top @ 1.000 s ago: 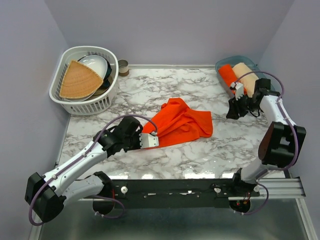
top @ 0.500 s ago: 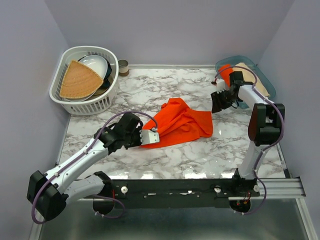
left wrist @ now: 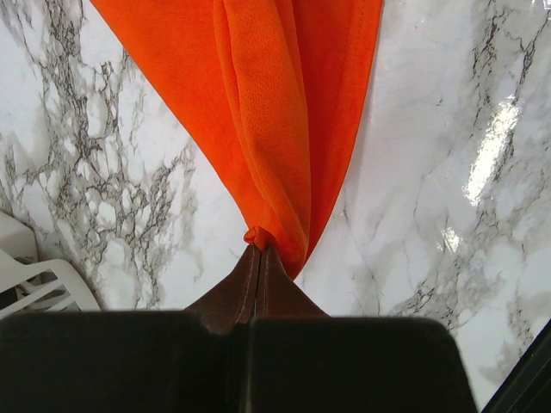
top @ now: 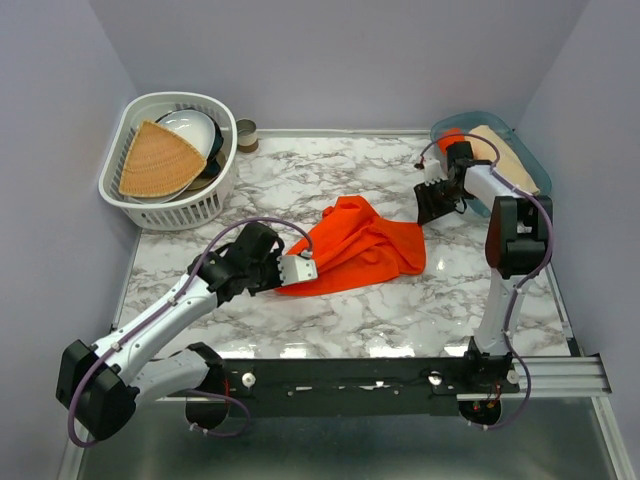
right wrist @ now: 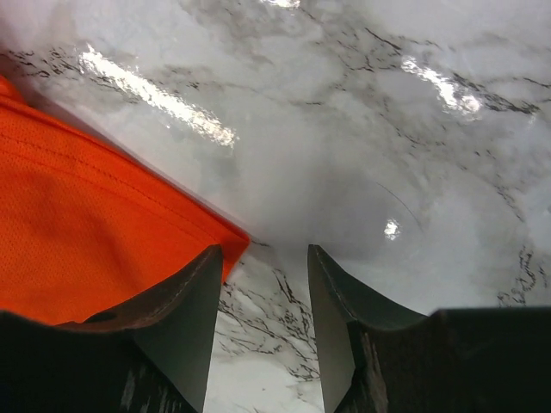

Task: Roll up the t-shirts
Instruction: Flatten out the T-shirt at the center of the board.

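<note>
Left claw (left wrist: 258,255): mine, clenched on a bunched corner of the shirt (left wrist: 275,112).
Right claw (right wrist: 264,258): mine, jaws apart, empty, just above the far corner.
Shirt: crumpled, middle of the table (top: 300,180).
Risk: my thin pinch slips under pull; the right closes on bare table.

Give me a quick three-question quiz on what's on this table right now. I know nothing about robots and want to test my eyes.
1. True or false: the left gripper is pinching a corner of the orange t-shirt.
2. Fill the blank: the right gripper, close to another corner of that t-shirt, has its jaws ___ (open or shut).
3. Pick one: where does the tan wedge-shaped mat lie? A) in the white basket; B) on top of the t-shirt; C) held in the right gripper.

Key: 1 true; 2 open; 3 A.
</note>
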Robot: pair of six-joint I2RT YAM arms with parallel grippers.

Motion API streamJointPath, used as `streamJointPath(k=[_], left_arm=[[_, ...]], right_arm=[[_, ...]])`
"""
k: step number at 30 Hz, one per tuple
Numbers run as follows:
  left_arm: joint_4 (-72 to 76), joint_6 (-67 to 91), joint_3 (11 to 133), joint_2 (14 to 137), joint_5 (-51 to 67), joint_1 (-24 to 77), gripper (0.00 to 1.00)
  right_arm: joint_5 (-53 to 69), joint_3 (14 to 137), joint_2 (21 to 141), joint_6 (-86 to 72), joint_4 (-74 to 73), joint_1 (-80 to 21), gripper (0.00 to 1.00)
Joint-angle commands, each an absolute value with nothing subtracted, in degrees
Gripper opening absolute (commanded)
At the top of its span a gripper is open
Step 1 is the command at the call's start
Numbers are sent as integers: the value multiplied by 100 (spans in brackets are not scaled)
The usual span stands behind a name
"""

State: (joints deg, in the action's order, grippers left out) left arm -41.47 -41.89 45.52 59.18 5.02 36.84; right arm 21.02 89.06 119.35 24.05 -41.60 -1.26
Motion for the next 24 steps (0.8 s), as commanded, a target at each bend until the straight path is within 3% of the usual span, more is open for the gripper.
streamJointPath(k=[1,10,17,20,24], left_arm=[[-4149,-4104,4641,5959,668,3612,0],[-3982,-4122,4702,6082,677,3595,0],[-3946,-4113,4623,5994,677,3595,0],[-3929,-4105,4562,5950,659,3586,0],[-3946,-4131,4518,5880,624,3560,0]], right_arm=[[1978,9114,12094,2338,-4271,-255,52],[1591,9097,12085,2277,-4386,-439,52],[1152,9280,12198,2294,-4570,-676,45],[1108,9404,12269,2416,-4702,-729,42],[967,9668,12436,2522,-4931,-817,26]])
